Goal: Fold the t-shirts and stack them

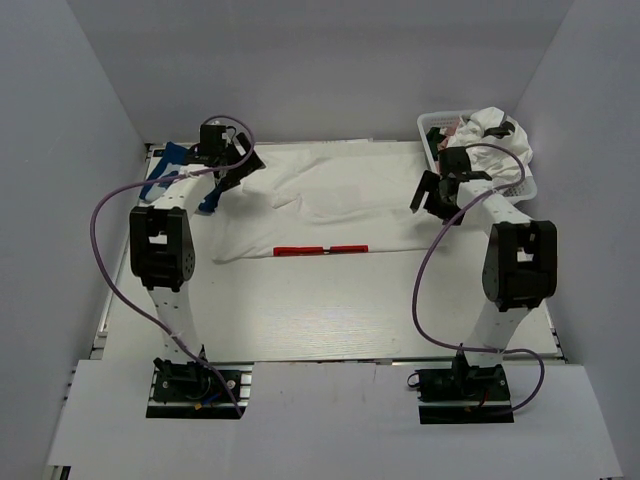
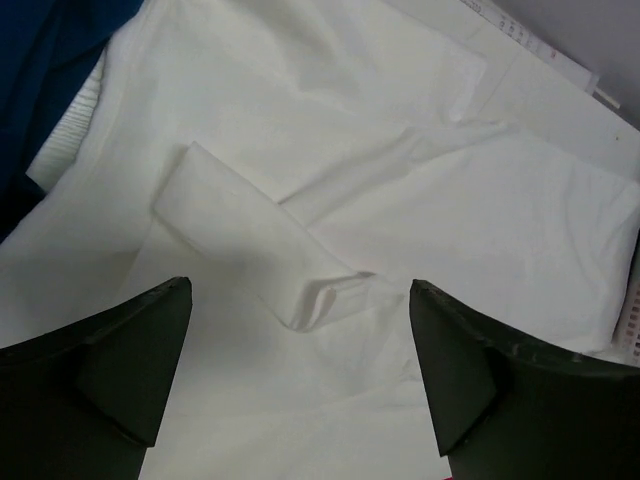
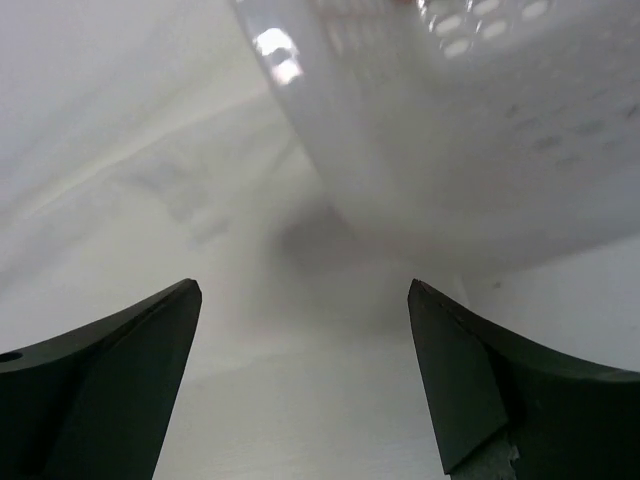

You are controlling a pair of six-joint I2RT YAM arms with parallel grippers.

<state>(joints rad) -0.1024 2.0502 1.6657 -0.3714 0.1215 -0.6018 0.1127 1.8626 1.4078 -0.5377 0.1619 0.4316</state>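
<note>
A large white t-shirt lies spread across the far half of the table, its red logo print showing at the near edge. In the left wrist view its folded sleeve lies just ahead of the jaws. A blue t-shirt lies at the far left, also seen in the left wrist view. More shirts are heaped in the basket. My left gripper is open and empty over the white shirt's left part. My right gripper is open and empty over its right edge.
A white plastic mesh basket stands at the far right corner, close to the right gripper; its wall fills the upper right of the right wrist view. White walls enclose the table on three sides. Purple cables loop from both arms.
</note>
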